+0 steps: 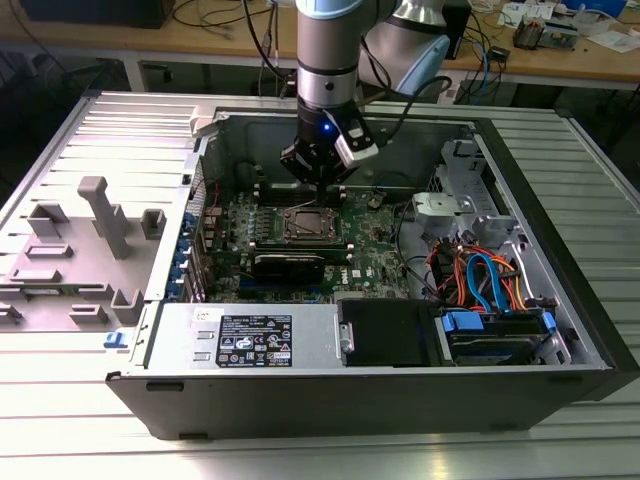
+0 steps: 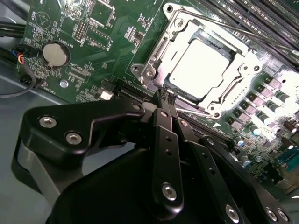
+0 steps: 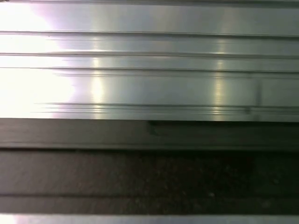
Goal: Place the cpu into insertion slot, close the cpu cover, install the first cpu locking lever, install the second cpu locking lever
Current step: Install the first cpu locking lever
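Where second wrist view bright: cpu point(image 2: 198, 65), jaws.

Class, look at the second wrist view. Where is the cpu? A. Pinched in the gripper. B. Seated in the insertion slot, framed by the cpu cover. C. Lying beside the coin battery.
B: the cpu sits in the insertion slot, its bright top showing through the window of the cpu cover, apart from the gripper.
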Tool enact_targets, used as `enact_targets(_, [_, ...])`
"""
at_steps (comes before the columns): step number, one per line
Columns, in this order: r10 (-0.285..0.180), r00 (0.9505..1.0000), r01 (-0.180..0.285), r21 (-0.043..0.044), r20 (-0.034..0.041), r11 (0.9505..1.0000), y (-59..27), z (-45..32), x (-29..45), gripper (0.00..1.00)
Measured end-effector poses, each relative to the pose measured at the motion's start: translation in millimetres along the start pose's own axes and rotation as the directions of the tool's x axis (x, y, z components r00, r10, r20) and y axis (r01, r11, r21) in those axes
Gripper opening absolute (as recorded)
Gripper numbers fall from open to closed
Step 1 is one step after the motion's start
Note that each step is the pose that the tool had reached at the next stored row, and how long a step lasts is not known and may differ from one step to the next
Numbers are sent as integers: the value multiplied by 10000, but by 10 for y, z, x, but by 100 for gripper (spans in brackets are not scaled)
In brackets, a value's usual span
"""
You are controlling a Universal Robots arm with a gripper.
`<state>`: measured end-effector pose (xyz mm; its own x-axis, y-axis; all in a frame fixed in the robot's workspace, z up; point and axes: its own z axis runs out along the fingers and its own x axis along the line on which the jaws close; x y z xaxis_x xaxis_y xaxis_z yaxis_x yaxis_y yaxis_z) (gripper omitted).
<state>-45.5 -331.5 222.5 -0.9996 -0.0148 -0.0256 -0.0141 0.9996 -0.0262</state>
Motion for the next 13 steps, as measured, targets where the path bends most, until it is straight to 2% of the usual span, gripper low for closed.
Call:
enact_targets(1, [1, 10000, -1, -34, 1, 10000, -4, 0, 0, 11])
enact_targets(9, [1, 10000, -1, -35, 2, 10000, -10, 0, 3, 11])
enact_targets(13, [1, 10000, -1, -34, 4, 10000, -9, -2, 65, 11])
